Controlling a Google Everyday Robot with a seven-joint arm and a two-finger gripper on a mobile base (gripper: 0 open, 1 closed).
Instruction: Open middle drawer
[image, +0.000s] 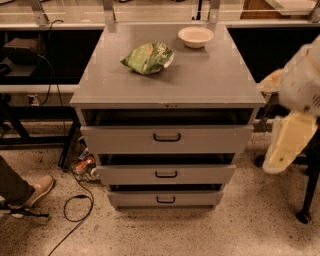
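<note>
The grey cabinet (167, 85) has three stacked drawer fronts. The middle drawer (200, 175) is the medium-sized front, with a small black loop handle (166, 174) at its centre and a dark gap above it. The taller, wider top drawer (210, 139) is above it and the smallest bottom drawer (195, 199) below. My gripper (281, 152), cream-coloured on a white arm, hangs at the right of the cabinet, at about the height of the top and middle drawers. It is well apart from the handle and holds nothing that I can see.
A green crumpled bag (148, 57) and a white bowl (195, 36) lie on the cabinet top. A person's shoe (35, 190) and a black cable (75, 210) are on the speckled floor at the left. A black stand leg (305, 200) is at the right.
</note>
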